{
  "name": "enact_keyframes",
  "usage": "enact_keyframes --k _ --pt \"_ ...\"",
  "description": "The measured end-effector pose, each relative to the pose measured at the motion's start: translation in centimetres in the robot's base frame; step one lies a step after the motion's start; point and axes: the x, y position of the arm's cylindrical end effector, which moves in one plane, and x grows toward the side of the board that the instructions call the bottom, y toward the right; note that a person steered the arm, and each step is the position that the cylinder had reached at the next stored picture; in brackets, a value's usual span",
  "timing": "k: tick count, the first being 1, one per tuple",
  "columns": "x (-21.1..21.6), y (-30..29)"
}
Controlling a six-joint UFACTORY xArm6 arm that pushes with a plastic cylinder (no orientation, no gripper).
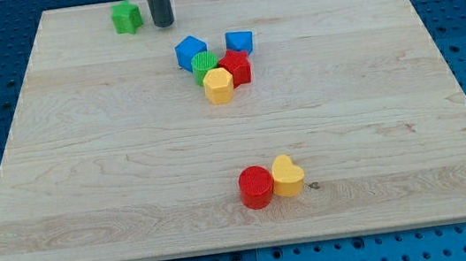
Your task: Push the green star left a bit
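Green star: near the board's top edge, toward the view's left. My tip: a bare rod with no pincer to open or close, just beside the star on its right, narrowly apart. Centre cluster, touching: blue cube, green cylinder, red block, yellow hexagon; second blue block close by. Lower down: red cylinder touching yellow heart.

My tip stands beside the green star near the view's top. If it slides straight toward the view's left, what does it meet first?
Most likely the green star: my tip sits just to its right, a small gap apart.
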Motion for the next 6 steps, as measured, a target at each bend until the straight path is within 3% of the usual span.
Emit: enact_keyframes --k 6 --pt "0.0 -4.7"
